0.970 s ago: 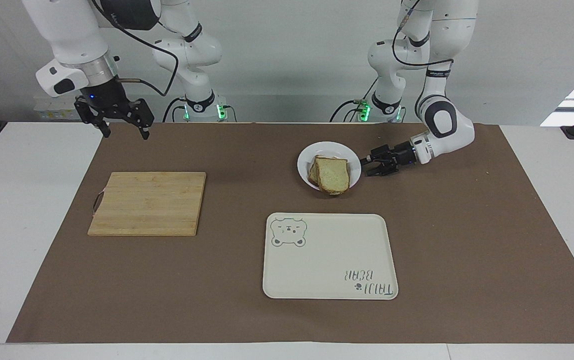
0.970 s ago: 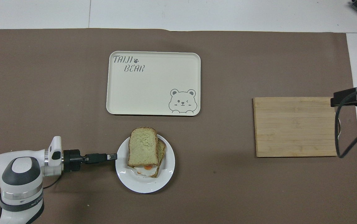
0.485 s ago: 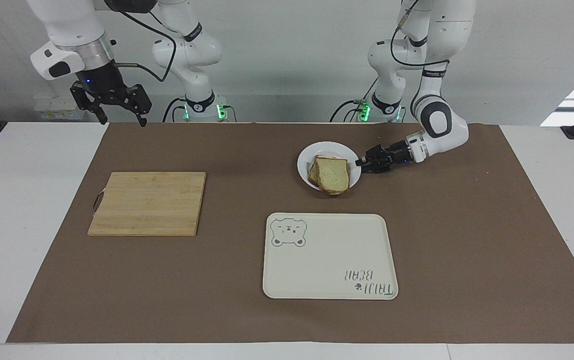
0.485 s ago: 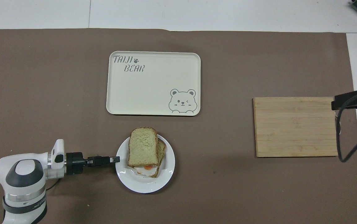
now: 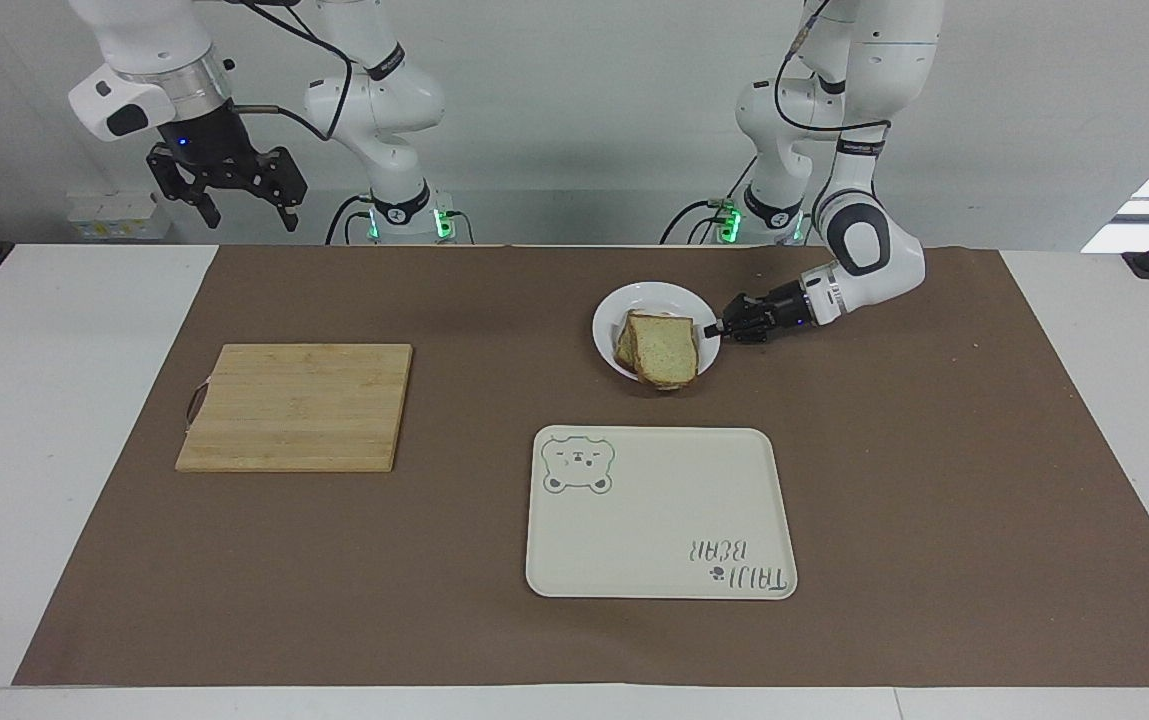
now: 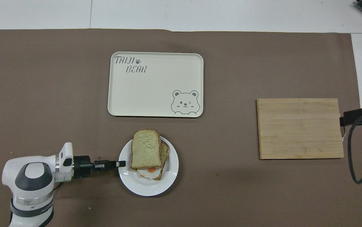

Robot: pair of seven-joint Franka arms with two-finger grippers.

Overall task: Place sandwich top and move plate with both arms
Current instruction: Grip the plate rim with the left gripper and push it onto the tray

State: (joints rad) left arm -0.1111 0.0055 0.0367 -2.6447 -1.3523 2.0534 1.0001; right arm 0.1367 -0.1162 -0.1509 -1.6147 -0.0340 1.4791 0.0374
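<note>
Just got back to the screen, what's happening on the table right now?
The sandwich top already lies on the egg sandwich on the plate. The left gripper is low at the plate's rim, at the left arm's end, seemingly taking hold. The right gripper waits raised, fingers open, near the cutting board. The tray holds nothing.

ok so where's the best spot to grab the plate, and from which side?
Probably the plate's raised rim at the edge toward the left arm's end of the table, coming in low and sideways. The left tool is already there; the bread overhangs the rim nearest the tray.
</note>
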